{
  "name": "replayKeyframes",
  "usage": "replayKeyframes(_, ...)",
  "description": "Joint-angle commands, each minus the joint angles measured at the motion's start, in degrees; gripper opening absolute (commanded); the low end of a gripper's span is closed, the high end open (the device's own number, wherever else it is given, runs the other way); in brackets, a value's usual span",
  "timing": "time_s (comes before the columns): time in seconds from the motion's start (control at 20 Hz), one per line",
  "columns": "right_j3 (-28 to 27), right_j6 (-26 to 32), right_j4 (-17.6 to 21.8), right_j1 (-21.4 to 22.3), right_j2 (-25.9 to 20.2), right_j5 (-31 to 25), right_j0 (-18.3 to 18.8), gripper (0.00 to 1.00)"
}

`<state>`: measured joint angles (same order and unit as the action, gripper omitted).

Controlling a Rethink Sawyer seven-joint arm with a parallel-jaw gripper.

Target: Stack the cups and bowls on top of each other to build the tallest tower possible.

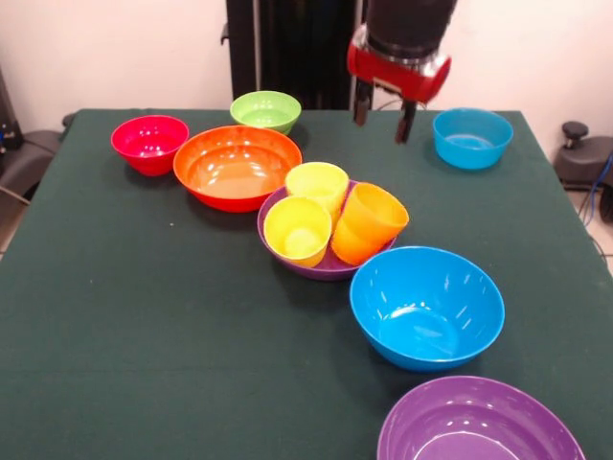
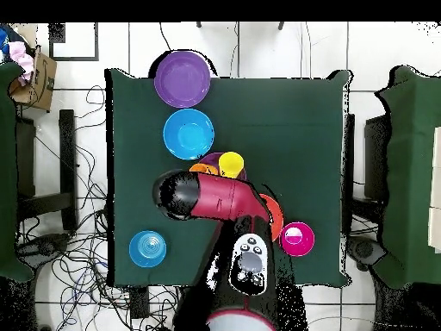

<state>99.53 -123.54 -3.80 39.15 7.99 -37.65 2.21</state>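
Observation:
My gripper (image 1: 383, 132) is open and empty. It hangs above the table's far side, between the small light green bowl (image 1: 265, 110) and the small blue bowl (image 1: 471, 136). A purple bowl (image 1: 328, 269) in the middle holds two yellow cups (image 1: 317, 182) (image 1: 298, 230) and a tilted orange cup (image 1: 369, 222). The large orange bowl (image 1: 237, 165) touches it on the left, with the small red bowl (image 1: 150, 142) beyond. The large blue bowl (image 1: 426, 305) and a second purple bowl (image 1: 479, 422) sit nearer the camera. In the overhead view the arm (image 2: 215, 198) hides the gripper.
The overhead view shows the green table (image 2: 284, 112) with bowls on the left: purple (image 2: 183, 78), large blue (image 2: 189, 134) and small blue (image 2: 147, 248), and a red (image 2: 297, 239) one on the right. Chairs and cables surround the table.

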Motion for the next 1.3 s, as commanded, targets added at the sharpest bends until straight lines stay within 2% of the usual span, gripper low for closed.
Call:
replayKeyframes(0.05, 2.4, -5.1, -1.0, 2.9, -2.1, -5.3, 1.0, 1.0)
replayKeyframes(0.95, -0.4, -6.2, 1.4, -4.0, -0.5, 5.0, 1.4, 1.0)
replayKeyframes(1.15, -1.4, -6.3, 0.3, -6.6, -2.2, 10.1, 2.1, 1.0)
replayKeyframes(1.3, -1.9, -5.8, -0.7, -5.9, -3.7, 10.8, 1.9, 1.0)
